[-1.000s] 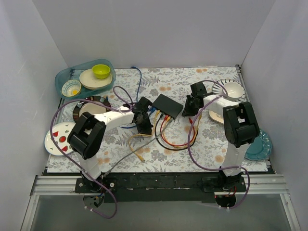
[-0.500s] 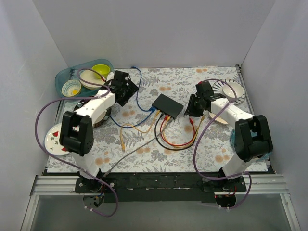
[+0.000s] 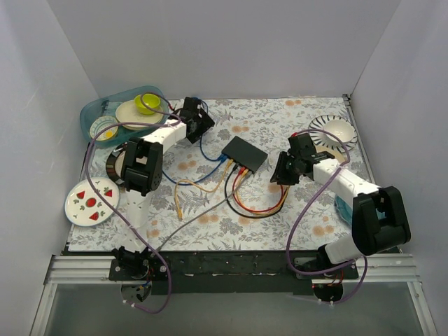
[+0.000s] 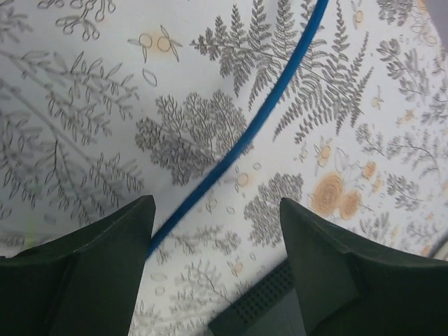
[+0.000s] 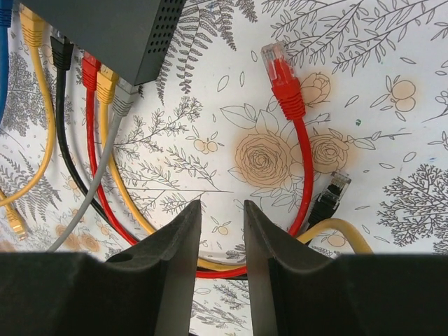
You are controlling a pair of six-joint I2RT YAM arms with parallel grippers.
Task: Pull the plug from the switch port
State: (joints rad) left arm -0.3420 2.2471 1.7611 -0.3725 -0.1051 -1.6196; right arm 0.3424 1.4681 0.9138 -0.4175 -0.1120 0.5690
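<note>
The switch [image 3: 245, 154] is a flat black box lying mid-cloth; blue, yellow, black, red, yellow and grey plugs [image 5: 87, 70] sit in the sockets along its near edge [image 5: 105, 35]. A loose red plug [image 5: 278, 63] and a loose black plug [image 5: 334, 187] lie on the cloth to its right. My right gripper [image 3: 280, 173] [image 5: 221, 210] hovers just right of the switch, jaws slightly apart and empty. My left gripper [image 3: 199, 119] [image 4: 215, 210] is at the back left, open wide over the blue cable [image 4: 259, 119], holding nothing.
A loose yellow plug [image 3: 178, 208] lies on the cloth left of the cable loops [image 3: 259, 206]. A teal tub [image 3: 94, 112] of bowls stands back left, a strawberry plate [image 3: 91, 199] at the left edge and a striped bowl [image 3: 334, 129] back right. White walls enclose the cloth.
My left arm swung from the switch's near-left side to the back left and opened. The right gripper drew back from the switch toward the near right and opened a little.
</note>
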